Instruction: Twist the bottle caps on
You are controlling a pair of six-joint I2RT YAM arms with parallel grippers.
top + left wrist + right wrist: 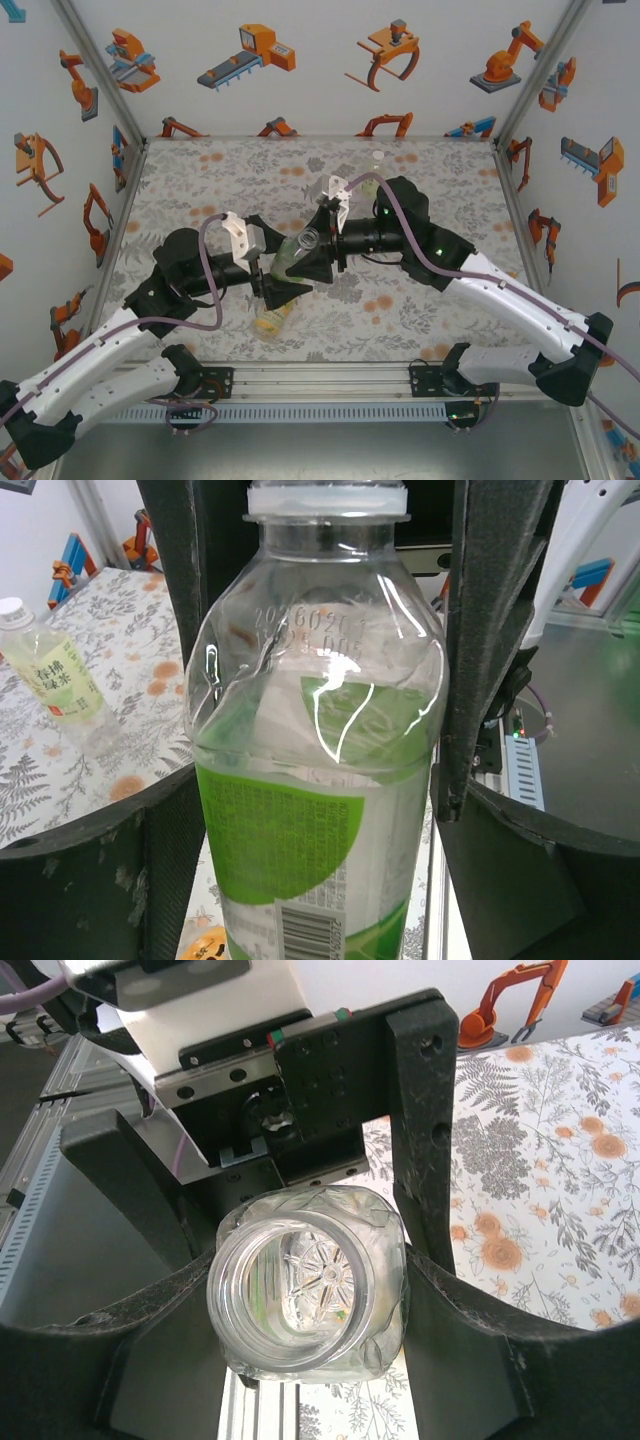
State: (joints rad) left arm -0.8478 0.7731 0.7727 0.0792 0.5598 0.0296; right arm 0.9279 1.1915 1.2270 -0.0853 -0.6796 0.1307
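Observation:
A clear bottle with a green label hangs above the table between both grippers. Its mouth is open with no cap on it. My right gripper is shut on the bottle's shoulder and dents the plastic. My left gripper is closing on the labelled body lower down, its pads on either side. In the top view the left gripper and right gripper meet at mid-table. One bottle with a white cap on stands near the table's far edge.
An amber bottle with a yellow label lies on the table below the left gripper. In the left wrist view another bottle with a pale yellow-green label and a white cap rests on the floral table. The metal rail runs along the near edge.

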